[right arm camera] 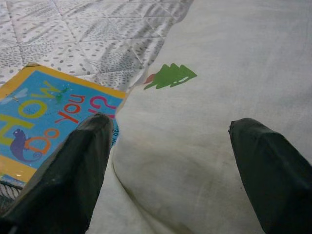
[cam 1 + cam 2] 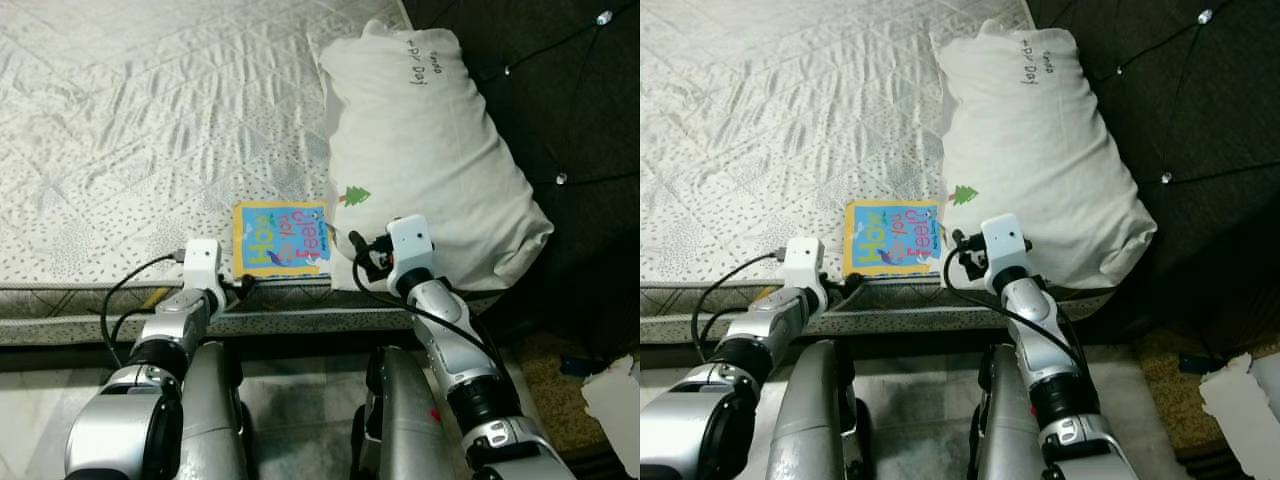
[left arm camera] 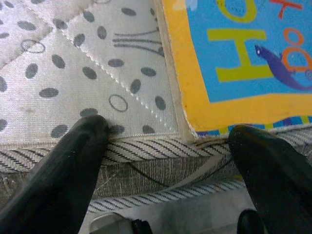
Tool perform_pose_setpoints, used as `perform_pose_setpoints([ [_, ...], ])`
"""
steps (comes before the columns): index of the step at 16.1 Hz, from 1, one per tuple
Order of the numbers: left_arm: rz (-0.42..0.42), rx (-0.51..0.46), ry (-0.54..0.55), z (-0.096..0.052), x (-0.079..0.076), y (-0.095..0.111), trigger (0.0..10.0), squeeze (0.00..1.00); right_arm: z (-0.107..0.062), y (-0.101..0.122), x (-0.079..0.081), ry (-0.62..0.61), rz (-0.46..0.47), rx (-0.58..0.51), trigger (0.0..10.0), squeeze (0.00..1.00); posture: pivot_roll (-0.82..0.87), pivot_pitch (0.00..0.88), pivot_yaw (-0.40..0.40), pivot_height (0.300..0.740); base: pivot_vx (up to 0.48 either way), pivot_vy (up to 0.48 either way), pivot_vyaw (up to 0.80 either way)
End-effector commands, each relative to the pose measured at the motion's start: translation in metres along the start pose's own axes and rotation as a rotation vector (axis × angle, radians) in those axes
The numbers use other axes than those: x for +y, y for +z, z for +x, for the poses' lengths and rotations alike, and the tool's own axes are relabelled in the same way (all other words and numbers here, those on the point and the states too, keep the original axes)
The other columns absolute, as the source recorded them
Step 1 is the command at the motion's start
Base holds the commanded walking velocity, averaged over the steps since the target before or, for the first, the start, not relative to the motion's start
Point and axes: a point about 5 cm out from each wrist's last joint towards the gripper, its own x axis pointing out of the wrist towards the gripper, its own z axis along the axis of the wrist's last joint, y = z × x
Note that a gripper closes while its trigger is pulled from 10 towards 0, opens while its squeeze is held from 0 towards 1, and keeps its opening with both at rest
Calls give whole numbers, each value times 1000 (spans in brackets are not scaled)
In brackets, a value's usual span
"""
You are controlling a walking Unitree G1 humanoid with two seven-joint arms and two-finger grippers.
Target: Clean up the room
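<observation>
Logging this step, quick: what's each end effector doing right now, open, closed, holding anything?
Left end effector: open, empty, at the mattress edge by the book.
Right end effector: open, empty, over the pillow.

quilted dotted mattress (image 2: 130, 130), dark tufted headboard (image 2: 560, 110), white crumpled paper (image 2: 615, 400) on floor

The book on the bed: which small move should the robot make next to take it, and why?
Probably ease the left claw forward so its open fingers straddle the book corner. The book lies flat at the mattress edge, its far side touching the pillow, and the left claw sits just short of it, one finger already below the corner. The right claw faces the pillow instead.
</observation>
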Motion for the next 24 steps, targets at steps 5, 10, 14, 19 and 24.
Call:
perform_pose_setpoints([
  [5, 25, 97, 34, -3, 13, -21, 10000, 0, -1, 0, -3, -9, 8, 2, 10000, 0, 1, 170, -49, 571, 0, 0, 0],
  [10, -5, 77, 107, -7, 33, -14, 10000, 0, -3, 0, -5, -18, 5, 1, 10000, 0, -17, 179, -49, 571, 0, 0, 0],
  [14, -13, 55, 148, -9, 42, -6, 10000, 0, -5, 0, -8, -24, -4, 2, 10000, 0, -28, 183, -55, 571, 0, 0, 0],
  [19, -13, 42, 159, -9, 44, -3, 10000, 0, -4, 0, -8, -19, -6, 6, 10000, 0, -20, 177, -56, 571, 0, 0, 0],
  [24, -25, -56, 129, -4, 29, 15, 10000, 0, -1, 0, -4, -14, -1, 6, 10000, 0, -1, 161, -51, 571, 0, 0, 0],
])
